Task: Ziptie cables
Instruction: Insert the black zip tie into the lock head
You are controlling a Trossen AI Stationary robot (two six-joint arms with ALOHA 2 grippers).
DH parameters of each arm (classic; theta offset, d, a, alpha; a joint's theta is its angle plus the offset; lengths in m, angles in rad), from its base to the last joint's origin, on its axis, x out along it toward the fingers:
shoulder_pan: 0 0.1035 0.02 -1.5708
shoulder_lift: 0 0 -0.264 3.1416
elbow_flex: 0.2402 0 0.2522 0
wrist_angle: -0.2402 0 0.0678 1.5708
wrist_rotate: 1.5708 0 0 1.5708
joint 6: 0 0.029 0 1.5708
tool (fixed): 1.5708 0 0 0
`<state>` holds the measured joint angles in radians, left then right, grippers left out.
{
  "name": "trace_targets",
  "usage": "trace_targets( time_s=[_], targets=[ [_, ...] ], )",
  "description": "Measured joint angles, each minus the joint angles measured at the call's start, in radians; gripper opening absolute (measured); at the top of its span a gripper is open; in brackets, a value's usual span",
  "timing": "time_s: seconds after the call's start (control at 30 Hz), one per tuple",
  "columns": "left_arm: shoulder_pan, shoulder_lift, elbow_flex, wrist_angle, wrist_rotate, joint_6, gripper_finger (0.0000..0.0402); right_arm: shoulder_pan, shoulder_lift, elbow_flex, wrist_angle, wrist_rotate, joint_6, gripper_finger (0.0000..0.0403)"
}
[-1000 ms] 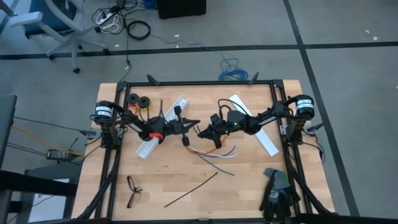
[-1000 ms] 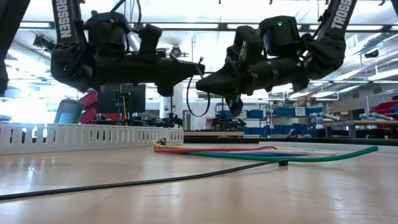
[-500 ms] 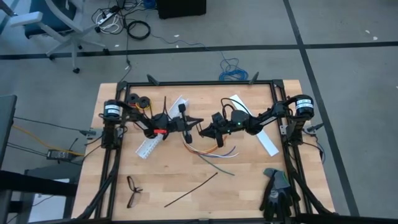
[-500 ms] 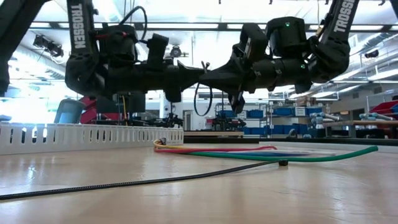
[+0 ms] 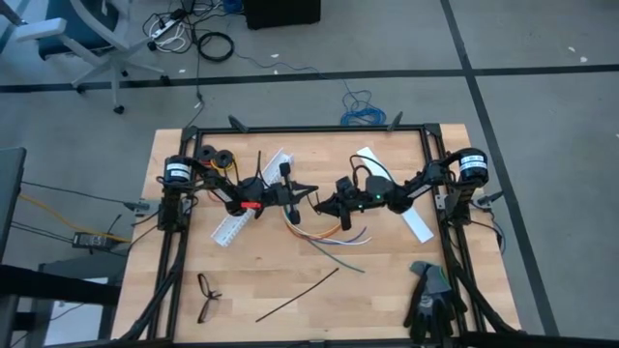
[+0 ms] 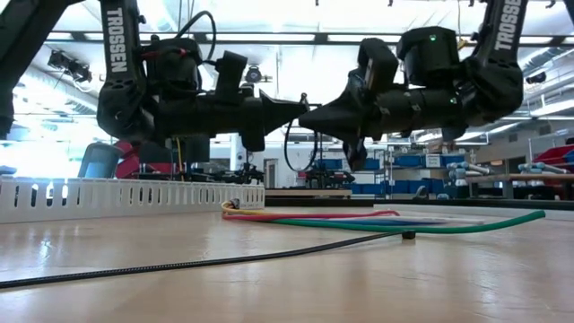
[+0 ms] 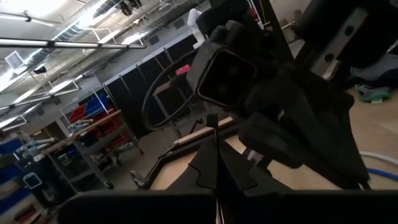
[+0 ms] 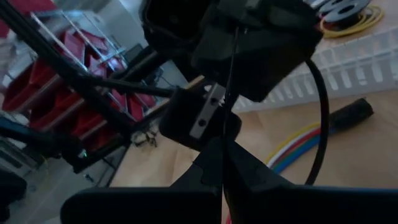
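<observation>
Spare ziptie [image 5: 297, 294] lies diagonally on table

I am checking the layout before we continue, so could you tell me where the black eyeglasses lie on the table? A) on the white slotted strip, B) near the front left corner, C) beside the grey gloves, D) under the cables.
B: the high view shows the eyeglasses near the table's front left corner.
</observation>
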<state>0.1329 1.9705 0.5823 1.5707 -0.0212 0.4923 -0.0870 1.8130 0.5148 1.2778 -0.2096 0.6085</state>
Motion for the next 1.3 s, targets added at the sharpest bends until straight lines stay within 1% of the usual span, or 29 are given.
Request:
trace_targets(
  time_s=[0.17,0.53,0.97,1.13,1.3],
  targets=[
    [0.0,0.0,0.0,0.0,0.0,0.0,0.0001,0.0,0.0,-0.011,0.033,0.002,0.001,0.0],
    [0.0,0.0,0.0,0.0,0.0,0.0,0.0001,-0.002,0.0,-0.01,0.03,-0.002,0.002,0.0],
    [-0.002,0.0,0.033,-0.014,-0.001,0.001,0.0001,-0.002,0.0,-0.01,0.029,0.004,0.004,0.0],
    [-0.004,0.0,0.033,-0.028,-0.002,0.053,0.0002,-0.002,0.0,-0.01,0.029,0.004,0.01,0.0],
    [-0.004,0.0,0.033,-0.019,-0.002,0.062,0.0002,-0.002,0.0,-0.01,0.03,0.004,0.012,0.0]
  ],
)
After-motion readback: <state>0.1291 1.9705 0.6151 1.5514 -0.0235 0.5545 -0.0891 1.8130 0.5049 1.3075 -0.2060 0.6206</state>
